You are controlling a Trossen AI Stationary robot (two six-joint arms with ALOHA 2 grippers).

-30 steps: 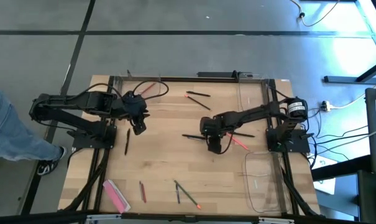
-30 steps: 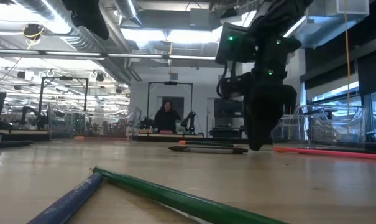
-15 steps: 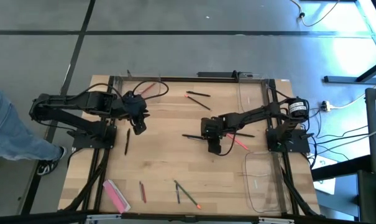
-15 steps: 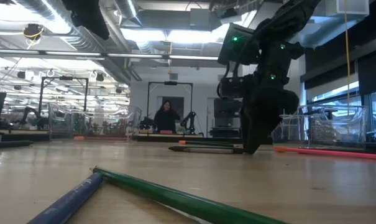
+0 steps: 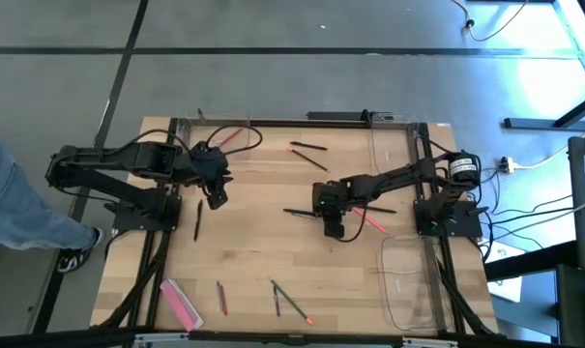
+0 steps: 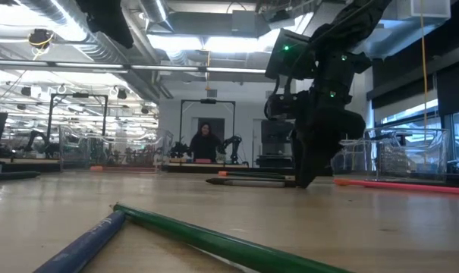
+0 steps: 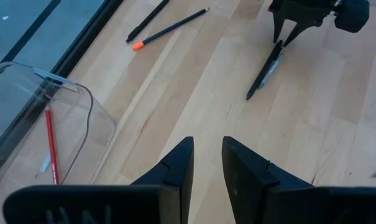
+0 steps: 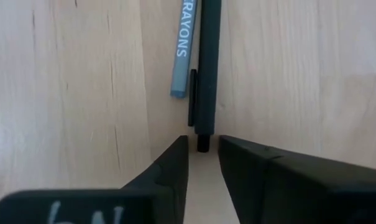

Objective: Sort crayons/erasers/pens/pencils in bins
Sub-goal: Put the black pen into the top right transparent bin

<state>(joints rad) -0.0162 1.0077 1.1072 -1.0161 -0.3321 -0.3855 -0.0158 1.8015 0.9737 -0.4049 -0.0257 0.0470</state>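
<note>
A black pen (image 5: 302, 212) lies flat on the wooden table near its middle, and a grey-blue stick printed CRAYONS (image 8: 184, 50) lies alongside it. My right gripper (image 5: 330, 228) points down at the pen's right end (image 8: 203, 143). Its fingers stand close on either side of that end, a thin gap showing on each side, so it is open. A pink crayon (image 5: 372, 221) lies just right of it. My left gripper (image 7: 207, 162) hangs raised over the table's left part (image 5: 218, 193), narrowly open, with nothing between its fingers.
A clear bin (image 5: 413, 280) stands near right. Another bin (image 7: 82, 102), far left, holds a red crayon (image 7: 50, 146). More pens (image 5: 308, 147), (image 5: 197, 220) lie about, and pencils (image 5: 290, 302), (image 5: 220, 297) and a pink eraser (image 5: 181, 303) lie near the front edge. A person's leg (image 5: 2, 203) shows at the left.
My right gripper has tipped a little, and its fingertips have swung a short way toward the table's left, onto the pen's right end. The pen has stayed where it was.
</note>
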